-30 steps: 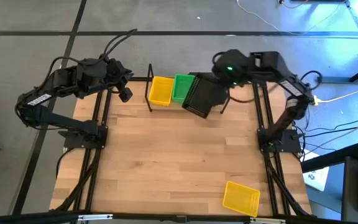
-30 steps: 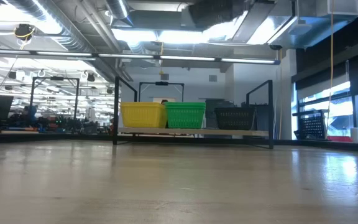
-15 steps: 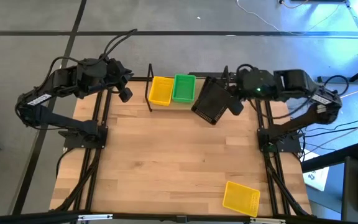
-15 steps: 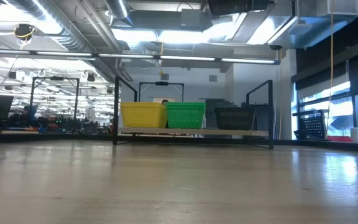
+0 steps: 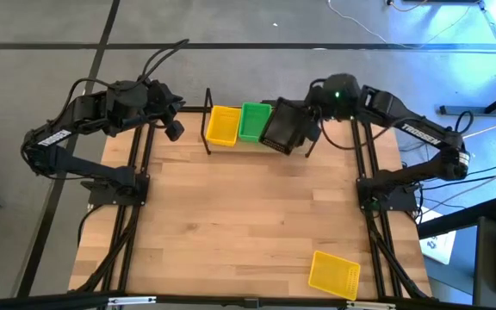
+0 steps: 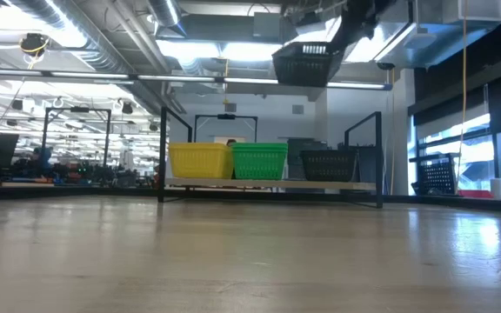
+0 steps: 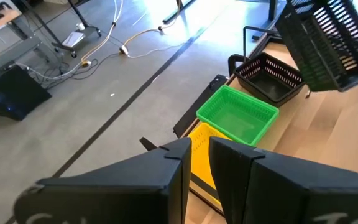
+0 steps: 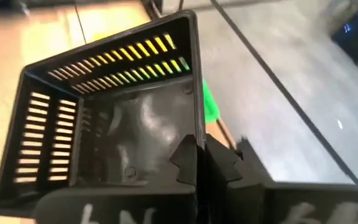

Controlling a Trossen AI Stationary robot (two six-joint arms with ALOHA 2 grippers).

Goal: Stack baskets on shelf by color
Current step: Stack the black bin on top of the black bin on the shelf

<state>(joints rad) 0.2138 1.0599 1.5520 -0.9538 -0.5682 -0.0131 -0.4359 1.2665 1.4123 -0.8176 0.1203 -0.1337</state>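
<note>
Right hand (image 5: 306,129) clamps the rim of a black basket (image 5: 281,127), holding it tilted in the air above the right end of the shelf (image 6: 268,184) at the table's (image 5: 231,224) far edge. On the shelf a yellow basket (image 6: 200,161), a green basket (image 6: 260,161) and a second black basket (image 6: 329,164) stand in a row. Another yellow basket (image 5: 334,274) lies near the table's near right corner. Left hand (image 5: 173,129), fingers partly open and holding nothing, waits at the far left corner.
</note>
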